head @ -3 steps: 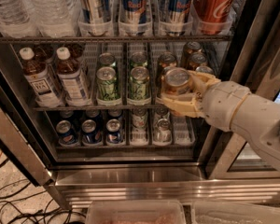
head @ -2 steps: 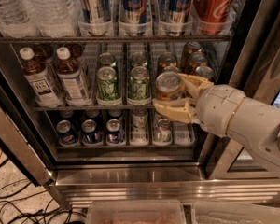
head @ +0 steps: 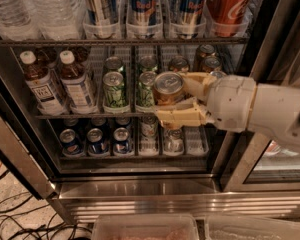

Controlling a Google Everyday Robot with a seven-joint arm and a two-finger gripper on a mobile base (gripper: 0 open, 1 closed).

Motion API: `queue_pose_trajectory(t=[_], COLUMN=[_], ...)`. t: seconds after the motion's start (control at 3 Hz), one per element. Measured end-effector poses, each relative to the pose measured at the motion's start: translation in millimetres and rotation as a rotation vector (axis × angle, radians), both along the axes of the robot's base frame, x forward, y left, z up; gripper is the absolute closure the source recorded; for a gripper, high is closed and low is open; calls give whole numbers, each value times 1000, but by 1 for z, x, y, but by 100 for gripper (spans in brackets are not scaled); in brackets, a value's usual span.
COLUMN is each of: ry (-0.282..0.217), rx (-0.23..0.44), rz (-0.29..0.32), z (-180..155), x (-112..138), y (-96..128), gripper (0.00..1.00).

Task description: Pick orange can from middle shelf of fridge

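Note:
The fridge (head: 140, 190) stands open in front of me, with a steel frame and wire racks. My gripper (head: 170, 97) reaches in from the right and is shut on the orange can (head: 168, 88), one finger behind it and one in front. The can is about upright and held in front of the middle shelf (head: 90, 116), just right of two green cans (head: 114, 89). More orange cans (head: 206, 58) stand further back on the same shelf. Brown tea bottles (head: 40, 84) stand at its left end.
Tall blue-silver cans (head: 142, 4), a red Coca-Cola can (head: 229, 4) and water bottles (head: 10, 9) fill the rack above. Blue Pepsi cans (head: 95, 139) sit on the rack below. Dark door edges flank the opening. Clear plastic bins (head: 145, 228) and floor cables (head: 10, 219) lie below.
The gripper has moved left and out from the shelf with the orange can in it. The can now sits closer to the green cans, still about upright.

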State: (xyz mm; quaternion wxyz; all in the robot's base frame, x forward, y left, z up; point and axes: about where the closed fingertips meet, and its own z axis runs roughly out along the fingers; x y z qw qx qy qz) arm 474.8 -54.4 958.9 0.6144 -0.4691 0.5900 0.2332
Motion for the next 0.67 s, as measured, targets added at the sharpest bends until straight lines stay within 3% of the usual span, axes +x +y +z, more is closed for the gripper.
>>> queue_pose_trajectory(t=[0.33, 0.67], ry=[80, 99], rx=[5, 0], rz=[158, 247], z=[7, 9], x=[0, -18], y=[9, 20], gripper=[100, 100])
